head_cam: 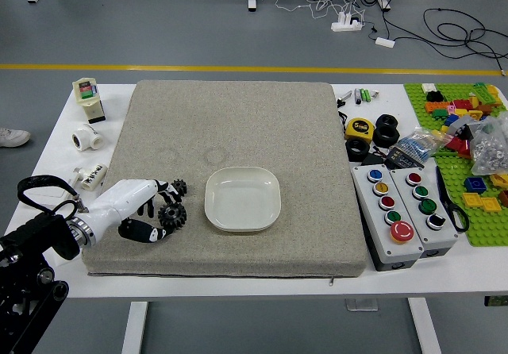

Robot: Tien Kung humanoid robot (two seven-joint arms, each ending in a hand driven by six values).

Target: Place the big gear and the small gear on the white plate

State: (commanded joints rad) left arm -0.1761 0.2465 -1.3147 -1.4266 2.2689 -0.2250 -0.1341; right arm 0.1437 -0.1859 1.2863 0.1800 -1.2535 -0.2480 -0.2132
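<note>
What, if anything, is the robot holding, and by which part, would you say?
The left hand appears to hold the big gear by its toothed rim, between thumb and fingers.

A rough, matt cloth surface is shown by the mat (286,124), while a smooth, glossy finish is seen on the white plate (242,199). Plastic is suggested by the studded green board (486,232), and transparent plastic by the bag (490,149).
</note>
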